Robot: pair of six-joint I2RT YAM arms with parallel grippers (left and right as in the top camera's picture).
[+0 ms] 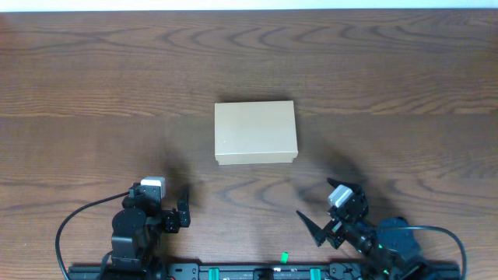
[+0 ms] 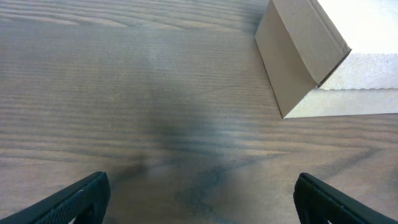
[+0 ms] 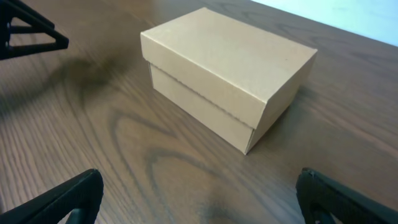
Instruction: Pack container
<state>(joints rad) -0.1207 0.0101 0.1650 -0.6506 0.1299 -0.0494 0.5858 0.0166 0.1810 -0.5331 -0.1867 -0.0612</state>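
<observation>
1. You are looking at the box (image 1: 255, 133) sitting flat on the wood surface (image 1: 85, 70). It is lying near the middle, beyond both arms and roughly between them.
2. The left fingers (image 1: 181, 211) are standing wide open and holding nothing. The box is lying ahead of them and off to their right, well apart. In the left wrist view only its near corner is showing, at the upper right.
3. The right fingers (image 1: 329, 208) are also spreading wide and gripping nothing. The box is lying ahead of them and to their left, apart from both tips. In the right wrist view the whole box is showing above the gap between the tips.
4. The box lid is lying shut, with its edge overlapping the walls all round, so you are not seeing anything of what is inside.
5. In both wrist views only the fingertips are poking in at the bottom corners, and the rest is being cut off.
6. In the left wrist view the far part of the box is washing out in bright light.
7. A black triangular part is showing at the top left of the right wrist view, cut by the edge, and you cannot tell what it belongs to.
8. In the overhead view the arm bases are running off the bottom edge.
</observation>
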